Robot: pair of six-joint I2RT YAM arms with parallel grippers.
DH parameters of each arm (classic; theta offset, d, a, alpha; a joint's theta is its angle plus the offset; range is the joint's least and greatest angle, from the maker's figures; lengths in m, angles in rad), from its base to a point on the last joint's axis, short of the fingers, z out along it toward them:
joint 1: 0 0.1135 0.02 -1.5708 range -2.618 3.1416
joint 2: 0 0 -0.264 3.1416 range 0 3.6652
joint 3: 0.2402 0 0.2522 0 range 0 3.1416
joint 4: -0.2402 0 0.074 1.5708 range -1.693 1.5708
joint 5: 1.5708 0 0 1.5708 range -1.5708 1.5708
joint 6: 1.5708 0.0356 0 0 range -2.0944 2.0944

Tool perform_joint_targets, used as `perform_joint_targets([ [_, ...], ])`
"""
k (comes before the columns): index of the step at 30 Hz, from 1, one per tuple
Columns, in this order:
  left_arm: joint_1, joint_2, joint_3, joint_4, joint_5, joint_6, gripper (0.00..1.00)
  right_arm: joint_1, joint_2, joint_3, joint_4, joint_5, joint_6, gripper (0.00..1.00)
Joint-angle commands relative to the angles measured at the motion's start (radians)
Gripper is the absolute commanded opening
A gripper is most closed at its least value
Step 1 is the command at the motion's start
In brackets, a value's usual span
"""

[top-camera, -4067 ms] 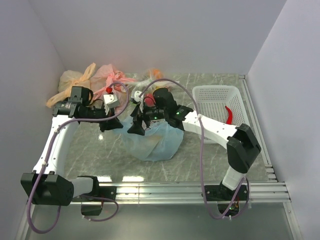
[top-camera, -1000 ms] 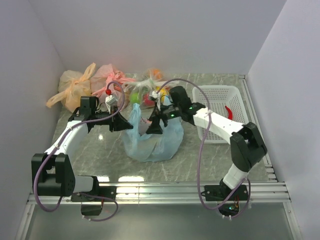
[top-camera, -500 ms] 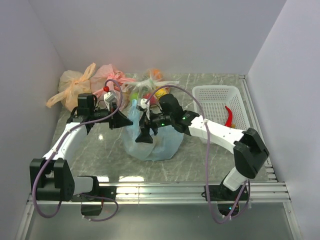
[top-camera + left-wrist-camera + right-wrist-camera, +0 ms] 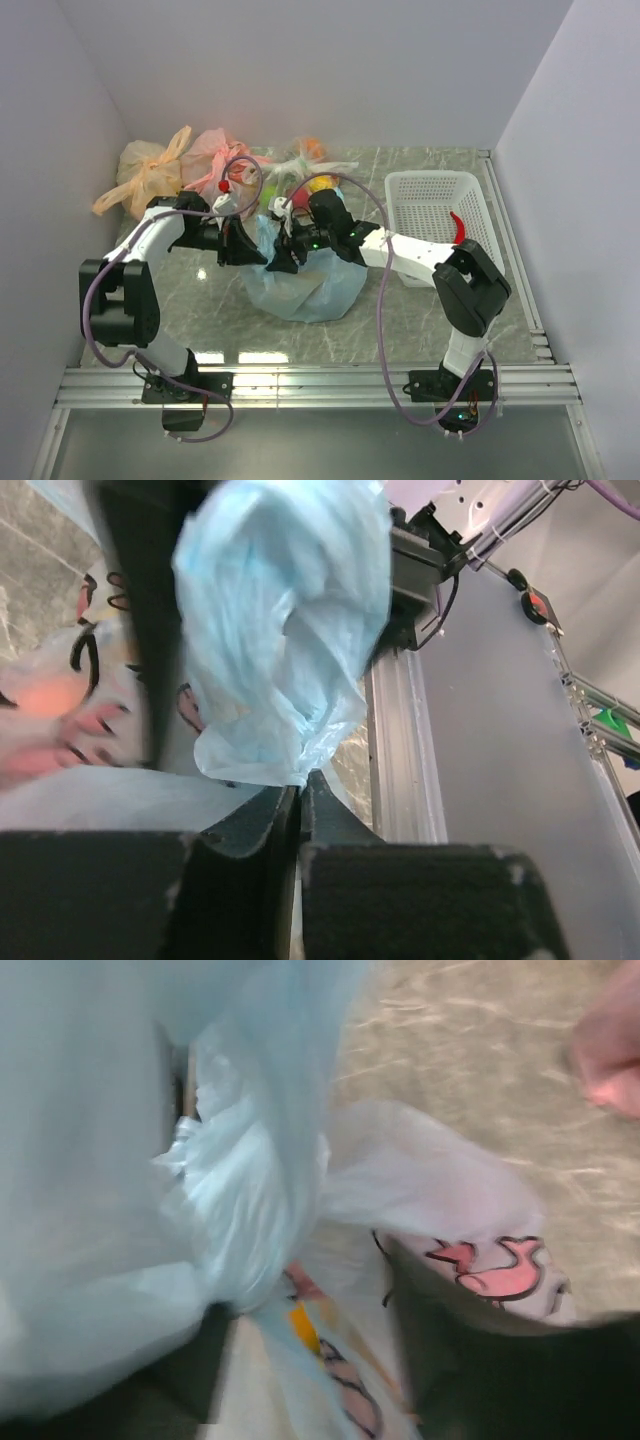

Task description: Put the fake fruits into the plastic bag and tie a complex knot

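Observation:
The plastic bag (image 4: 305,285), light blue, sits bulging mid-table. My left gripper (image 4: 252,250) is at its upper left. In the left wrist view that gripper (image 4: 300,783) has its tips pinched together on a crumpled handle (image 4: 280,650) of the bag. My right gripper (image 4: 280,255) is right beside it over the bag's top. In the blurred right wrist view its fingers (image 4: 470,1360) stand apart around bag film, next to a bunched twist (image 4: 240,1210) of handle. Whether that twist is a knot I cannot tell. The fake fruits show inside the clear bag at the back.
A white basket (image 4: 435,188) at the right holds a red curved piece (image 4: 457,228). Against the back wall lie an orange bag (image 4: 148,175), a pink bag (image 4: 215,150) and a clear bag (image 4: 305,172) with colourful items. Side walls stand close on both sides.
My right gripper has come down over the bag's top and its jaws have narrowed from wide open. My left arm has swung inward, with the handle still in its tips.

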Motion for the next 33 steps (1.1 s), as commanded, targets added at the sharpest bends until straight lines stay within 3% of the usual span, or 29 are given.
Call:
perform_joint_targets([
  [1, -0.004, 0.013, 0.082, -0.210, 0.106, 0.224, 0.09, -0.004, -0.003, 0.058, 0.090, -0.077, 0.041, 0.52],
  [3, 0.012, 0.010, 0.086, -0.210, 0.089, 0.229, 0.23, -0.006, -0.021, 0.063, 0.065, -0.079, 0.039, 0.08],
  [4, 0.018, 0.005, 0.089, -0.210, 0.078, 0.229, 0.40, -0.007, -0.030, 0.061, 0.041, -0.070, 0.039, 0.00],
  [5, 0.026, -0.001, 0.094, -0.204, 0.062, 0.224, 0.56, -0.007, -0.036, 0.055, 0.030, -0.074, 0.033, 0.00],
  [6, 0.041, -0.002, 0.099, -0.183, 0.025, 0.141, 0.87, -0.013, -0.046, 0.037, 0.022, -0.076, 0.030, 0.00],
  [7, 0.049, -0.007, 0.100, -0.089, 0.000, 0.073, 0.99, -0.015, -0.067, 0.026, 0.022, -0.076, 0.030, 0.00],
  [8, 0.049, -0.033, 0.096, -0.028, -0.026, 0.002, 0.99, -0.015, -0.075, 0.015, 0.019, -0.077, 0.027, 0.00],
  [10, 0.049, -0.099, 0.035, 0.212, -0.185, -0.376, 0.99, -0.015, -0.088, 0.000, 0.006, -0.076, 0.023, 0.00],
  [11, 0.049, -0.201, -0.005, 0.526, -0.255, -0.546, 0.99, -0.016, -0.092, -0.003, 0.002, -0.074, 0.024, 0.00],
  [12, 0.076, -0.249, -0.059, 0.620, -0.358, -0.725, 0.99, -0.016, -0.098, -0.006, -0.001, -0.071, 0.029, 0.00],
  [16, 0.099, -0.386, -0.020, 0.696, -0.519, -0.817, 0.99, -0.016, -0.113, -0.006, -0.004, -0.063, 0.056, 0.00],
  [18, 0.124, -0.488, -0.041, 0.810, -0.593, -0.953, 0.99, -0.019, -0.116, 0.004, -0.014, -0.065, 0.069, 0.00],
  [21, 0.125, -0.605, -0.075, 0.770, -0.672, -0.989, 0.99, -0.029, -0.116, 0.001, -0.015, -0.060, 0.099, 0.00],
  [23, 0.124, -0.666, -0.125, 0.729, -0.737, -1.124, 0.99, -0.036, -0.110, 0.000, -0.019, -0.056, 0.125, 0.00],
  [24, 0.125, -0.673, -0.130, 0.613, -0.662, -0.989, 1.00, -0.038, -0.109, -0.005, -0.019, -0.056, 0.136, 0.00],
  [26, 0.119, -0.692, -0.180, 0.566, -0.489, -0.888, 0.99, -0.038, -0.104, -0.017, -0.002, -0.050, 0.170, 0.00],
  [30, 0.083, -0.787, -0.413, 0.837, -0.539, -1.053, 0.99, -0.044, -0.095, -0.016, 0.012, -0.043, 0.193, 0.00],
  [33, 0.029, -0.800, -0.495, 1.056, -0.583, -1.153, 0.99, -0.044, -0.101, -0.011, 0.007, -0.051, 0.216, 0.00],
])
